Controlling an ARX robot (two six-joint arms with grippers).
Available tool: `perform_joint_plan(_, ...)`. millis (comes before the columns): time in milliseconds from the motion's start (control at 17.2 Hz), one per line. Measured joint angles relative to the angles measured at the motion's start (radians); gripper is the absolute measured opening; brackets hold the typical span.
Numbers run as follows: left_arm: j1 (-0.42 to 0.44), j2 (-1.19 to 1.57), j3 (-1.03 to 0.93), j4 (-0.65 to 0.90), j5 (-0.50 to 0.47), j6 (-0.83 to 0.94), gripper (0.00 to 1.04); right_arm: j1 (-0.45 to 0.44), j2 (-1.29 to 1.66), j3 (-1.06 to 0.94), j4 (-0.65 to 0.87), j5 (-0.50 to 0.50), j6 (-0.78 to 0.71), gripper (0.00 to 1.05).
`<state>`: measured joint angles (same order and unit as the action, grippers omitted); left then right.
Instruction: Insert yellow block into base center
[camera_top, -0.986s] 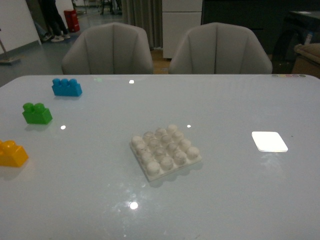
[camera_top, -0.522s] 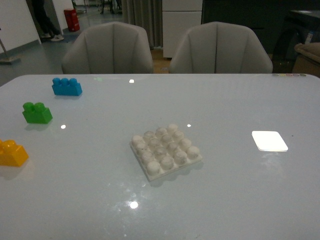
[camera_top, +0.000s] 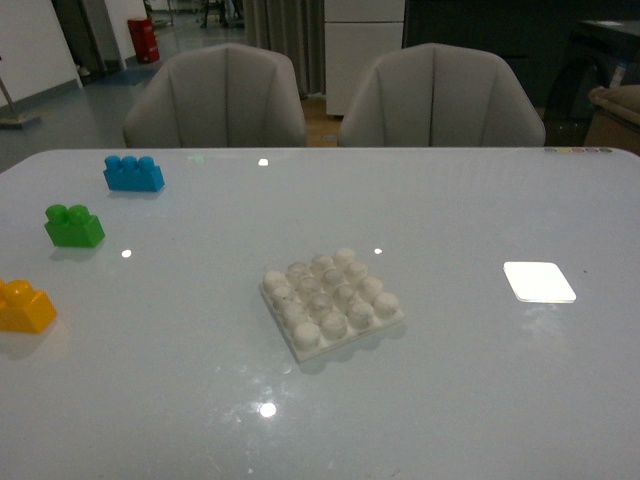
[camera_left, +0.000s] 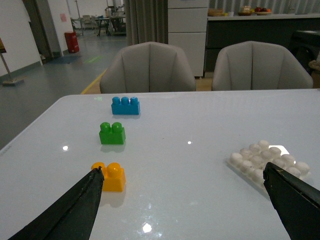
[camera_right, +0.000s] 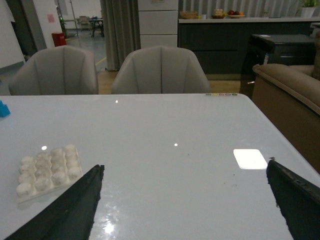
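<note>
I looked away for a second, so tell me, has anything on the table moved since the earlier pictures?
Nothing on the table moved: the yellow block, green brick, blue brick and base sit where they were. The left gripper and right gripper are open, holding nothing. Only a person in the far background has walked out of the front view.

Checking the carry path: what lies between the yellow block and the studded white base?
Nothing: the front view shows only bare table between the yellow block and the base. The left wrist view agrees.
</note>
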<state>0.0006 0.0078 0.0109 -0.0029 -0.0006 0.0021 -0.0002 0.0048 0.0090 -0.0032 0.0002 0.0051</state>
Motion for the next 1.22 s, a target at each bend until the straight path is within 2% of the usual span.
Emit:
perform_joint_plan(116, 0.000, 0.000, 0.000, 0.000, 0.000, 0.000, 0.98, 0.000, 0.000, 0.000, 0.000, 0.000, 0.000, 0.97)
perform_joint_plan(174, 0.023, 0.029, 0.037, -0.127, 0.063, 0.016, 0.98, 0.000, 0.000, 0.000, 0.000, 0.000, 0.000, 0.98)
perform_joint_plan(290, 0.145, 0.262, 0.195, -0.378, 0.259, 0.076, 0.98, 0.000, 0.000, 0.000, 0.000, 0.000, 0.000, 0.98)
perform_joint_plan(348, 0.197, 0.290, 0.223, -0.368, 0.344, 0.091, 0.98, 0.000, 0.000, 0.000, 0.000, 0.000, 0.000, 0.98)
perform_joint_plan(522, 0.320, 0.436, 0.258, -0.201, 0.457, 0.138, 0.98, 0.000, 0.000, 0.000, 0.000, 0.000, 0.000, 0.98)
perform_joint_plan(638, 0.360, 0.629, 0.275, -0.045, 0.467, 0.168, 0.98, 0.000, 0.000, 0.000, 0.000, 0.000, 0.000, 0.98)
perform_joint_plan(754, 0.327, 0.952, 0.384, 0.211, 0.436, 0.217, 0.98, 0.000, 0.000, 0.000, 0.000, 0.000, 0.000, 0.98)
perform_joint_plan(870, 0.295, 1.247, 0.554, 0.350, 0.395, 0.258, 0.98, 0.000, 0.000, 0.000, 0.000, 0.000, 0.000, 0.98)
perform_joint_plan(1044, 0.257, 1.608, 0.771, 0.327, 0.337, 0.299, 0.98, 0.000, 0.000, 0.000, 0.000, 0.000, 0.000, 0.98)
perform_joint_plan(1218, 0.273, 1.838, 0.975, 0.230, 0.323, 0.316, 0.98, 0.000, 0.000, 0.000, 0.000, 0.000, 0.000, 0.98)
